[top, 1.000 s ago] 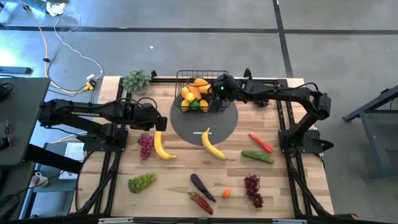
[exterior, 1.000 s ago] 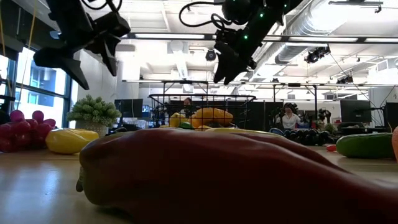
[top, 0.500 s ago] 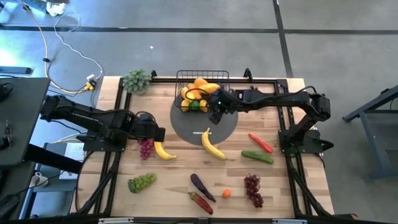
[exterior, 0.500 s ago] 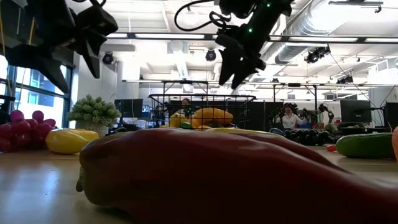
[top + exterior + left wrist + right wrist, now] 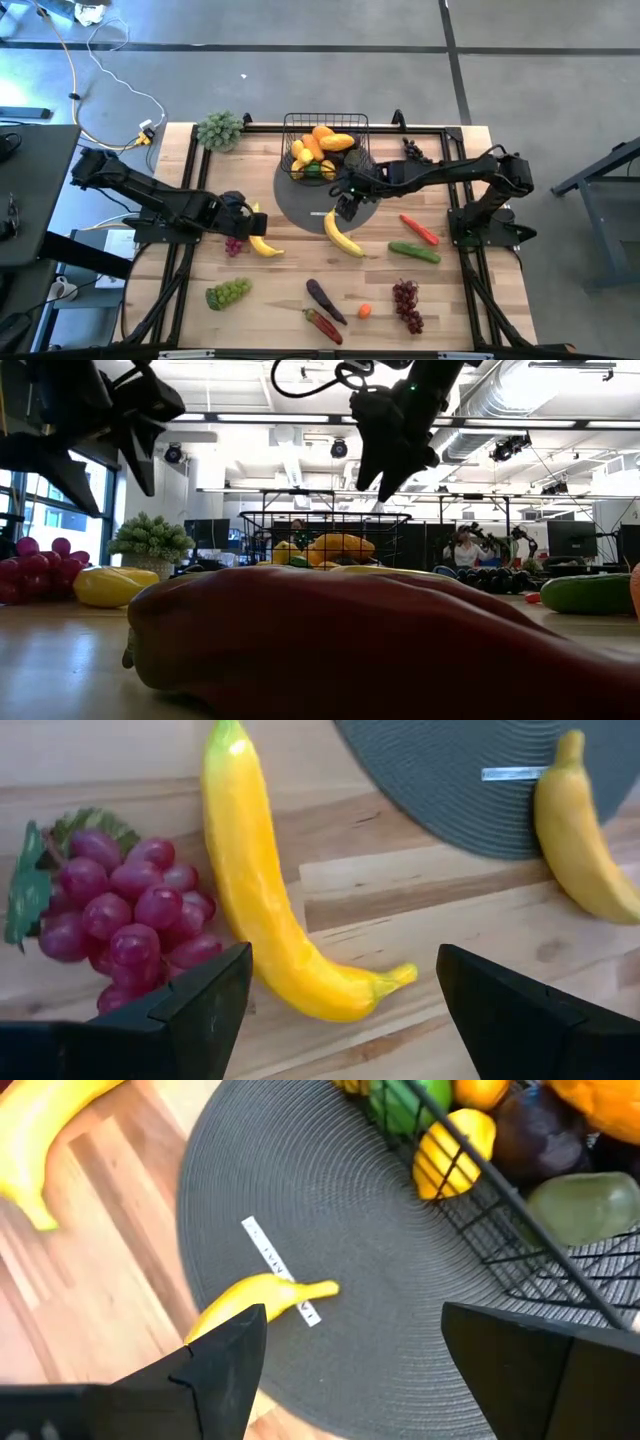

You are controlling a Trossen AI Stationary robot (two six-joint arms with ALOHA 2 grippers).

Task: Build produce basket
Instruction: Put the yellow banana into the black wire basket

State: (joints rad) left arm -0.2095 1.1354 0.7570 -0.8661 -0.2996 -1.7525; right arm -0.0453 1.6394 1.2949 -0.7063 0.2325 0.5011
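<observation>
The black wire basket (image 5: 325, 150) stands at the far rim of the round grey mat (image 5: 318, 197), holding lemons, mangoes and a green fruit. My left gripper (image 5: 243, 213) hangs open above a yellow banana (image 5: 270, 920) lying next to purple grapes (image 5: 130, 910). My right gripper (image 5: 345, 205) hovers open over the mat (image 5: 330, 1200). Just below it a second banana (image 5: 342, 235) rests with its stem end (image 5: 262, 1293) on the mat. The basket's corner (image 5: 520, 1190) shows beyond the right fingers. In the low view both grippers, left (image 5: 100, 420) and right (image 5: 395, 435), are high above the table.
On the near half of the wooden table lie green grapes (image 5: 228, 293), an eggplant (image 5: 325, 300), a red pepper (image 5: 322, 325), a small orange fruit (image 5: 364, 311), dark red grapes (image 5: 407, 305), a cucumber (image 5: 414, 252) and a red chili (image 5: 419, 229). A leafy bunch (image 5: 220, 130) sits at the far left corner.
My right gripper has left the spot over the basket and swung toward the near edge, out over the mat toward the second banana. My left gripper has moved toward the near edge, closer to the banana and purple grapes. Both have stayed open.
</observation>
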